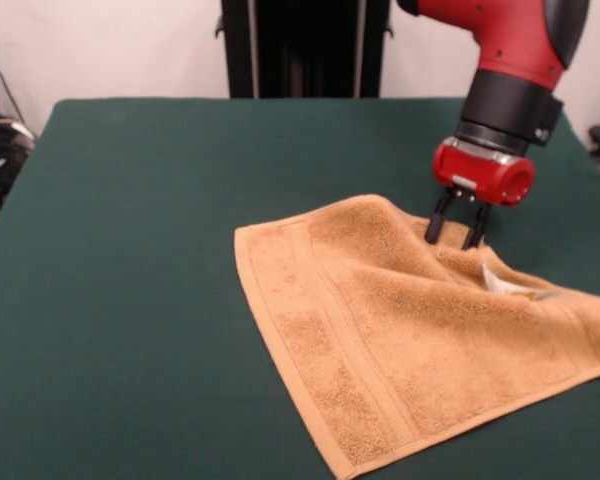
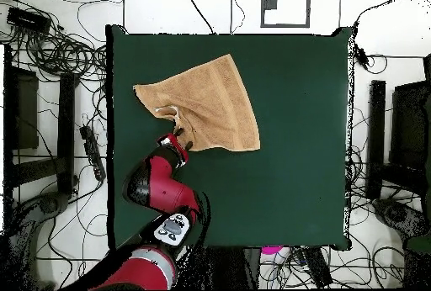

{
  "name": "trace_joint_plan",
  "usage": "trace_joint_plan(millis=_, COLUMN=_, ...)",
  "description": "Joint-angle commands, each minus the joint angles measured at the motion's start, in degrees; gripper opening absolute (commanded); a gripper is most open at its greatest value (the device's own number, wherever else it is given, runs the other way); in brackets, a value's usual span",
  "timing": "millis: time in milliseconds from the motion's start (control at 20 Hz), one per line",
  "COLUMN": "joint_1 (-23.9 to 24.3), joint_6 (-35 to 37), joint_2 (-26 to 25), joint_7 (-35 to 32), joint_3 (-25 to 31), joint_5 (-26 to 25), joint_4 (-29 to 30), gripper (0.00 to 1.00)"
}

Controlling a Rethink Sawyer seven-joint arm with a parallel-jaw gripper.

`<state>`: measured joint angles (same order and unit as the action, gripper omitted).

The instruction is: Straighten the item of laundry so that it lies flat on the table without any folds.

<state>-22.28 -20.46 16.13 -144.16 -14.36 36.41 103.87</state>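
Note:
The item of laundry, an orange-tan towel (image 1: 410, 340) (image 2: 206, 101), lies spread on the green table (image 1: 130, 250) (image 2: 295, 136) toward the front view's right. Its border bands run along the left side. The far edge is rumpled and slightly raised, and a small white tag (image 1: 500, 282) shows there. My gripper (image 1: 452, 242) (image 2: 183, 143) hangs under the red wrist right at that rumpled far edge. It is open, its two black fingers apart and their tips down at the cloth. Nothing is lifted between them.
In the front view, bare green cloth stretches to the towel's left and behind it. The towel's right corner reaches the picture's right edge. Cables and dark equipment (image 2: 50, 136) lie on the floor round the table.

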Motion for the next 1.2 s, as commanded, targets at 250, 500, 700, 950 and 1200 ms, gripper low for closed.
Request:
trace_joint_plan(millis=250, joint_1=-1.84, joint_6=9.10, joint_2=-11.35, joint_7=-10.83, joint_3=9.73, joint_5=3.61, joint_4=6.84, gripper=1.00)
trace_joint_plan(millis=500, joint_1=-6.79, joint_6=11.50, joint_2=-12.38, joint_7=-12.40, joint_3=6.06, joint_5=13.40, joint_4=5.29, gripper=1.00)
trace_joint_plan(millis=700, joint_1=-20.95, joint_6=26.19, joint_2=-19.56, joint_7=-12.40, joint_3=-8.56, joint_5=33.81, joint_4=-0.12, gripper=1.00)
trace_joint_plan(millis=950, joint_1=-17.57, joint_6=45.74, joint_2=-18.08, joint_7=-18.72, joint_3=-17.52, joint_5=20.51, joint_4=-9.62, gripper=1.00)
trace_joint_plan(millis=1200, joint_1=-10.13, joint_6=68.27, joint_2=2.03, joint_7=-14.12, joint_3=-14.98, joint_5=7.61, joint_4=-9.05, gripper=1.00)
